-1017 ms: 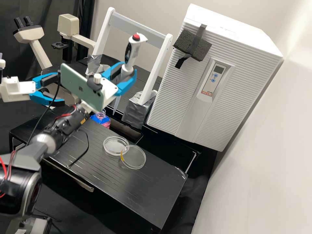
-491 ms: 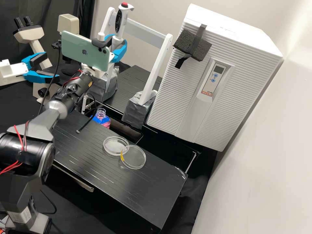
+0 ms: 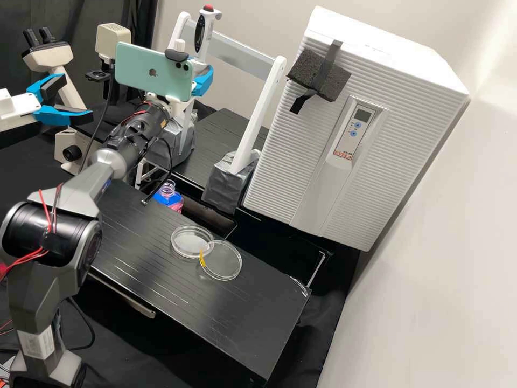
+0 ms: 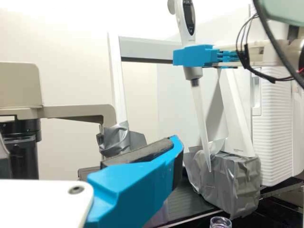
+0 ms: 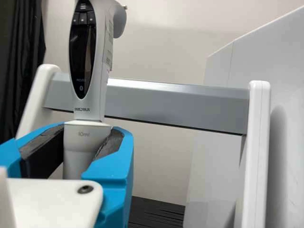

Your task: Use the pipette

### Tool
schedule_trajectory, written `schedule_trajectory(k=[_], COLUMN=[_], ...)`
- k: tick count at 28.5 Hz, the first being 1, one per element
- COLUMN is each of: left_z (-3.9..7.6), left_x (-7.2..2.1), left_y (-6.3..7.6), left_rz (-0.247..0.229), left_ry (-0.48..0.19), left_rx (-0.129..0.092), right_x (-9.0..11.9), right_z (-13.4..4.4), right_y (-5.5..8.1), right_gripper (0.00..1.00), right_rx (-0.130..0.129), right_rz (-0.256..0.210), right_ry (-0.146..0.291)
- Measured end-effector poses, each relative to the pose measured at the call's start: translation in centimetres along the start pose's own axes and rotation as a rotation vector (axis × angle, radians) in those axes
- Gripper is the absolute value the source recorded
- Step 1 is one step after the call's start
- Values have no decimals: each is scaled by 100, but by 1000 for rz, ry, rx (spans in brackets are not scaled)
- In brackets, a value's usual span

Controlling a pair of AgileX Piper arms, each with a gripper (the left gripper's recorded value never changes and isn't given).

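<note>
Blue right gripper (image 3: 196, 75) clenches the upright pipette (image 3: 203, 27), the rack bar (image 3: 237, 48) at its three o'clock; the left gripper (image 3: 75, 98), farther, gapes empty.

The pipette (image 3: 201, 31) is white with a red top. The right tool (image 5: 76, 148) is bright blue. The surface (image 3: 231, 312) is striped black.

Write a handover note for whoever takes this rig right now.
Right gripper: shut on the pipette, upright and high by the rack bar.
Left gripper: open, empty, by the microscope.
Bottle of pink liquid stands uncapped on the bench; two dishes near it, no pink in them.
Done: pipette gripped.
Left: hang the pipette on the rack bar; whether the tip holds liquid, I cannot tell.
</note>
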Motion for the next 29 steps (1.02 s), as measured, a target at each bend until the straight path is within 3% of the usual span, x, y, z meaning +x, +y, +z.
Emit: schedule_trajectory(k=[7, 11, 16, 18, 21, 24, 29], left_z=[41, 68, 72, 72, 72, 72, 98], left_x=[22, 25, 25, 25, 25, 25, 31], left_y=[8, 1, 0, 0, 0, 0, -19], left_rz=[0, -2, -2, -2, -2, -2, -9], left_ry=[-15, -25, -26, -26, -26, -26, -36], left_rx=[-2, 1, 1, 1, 1, 1, -3], right_x=[159, 228, 274, 274, 276, 296, 306], right_z=[44, 31, 21, 23, 50, 78, 127], right_y=[101, 112, 75, 67, 80, 121, 151], right_gripper=[0, 0, 0, 0, 0, 0, 0], right_rx=[-5, 29, 51, 79, 88, 116, 116], right_rz=[-19, -49, -105, -122, -122, -108, -97], right_ry=[-24, -29, -42, -53, -64, -77, -89])
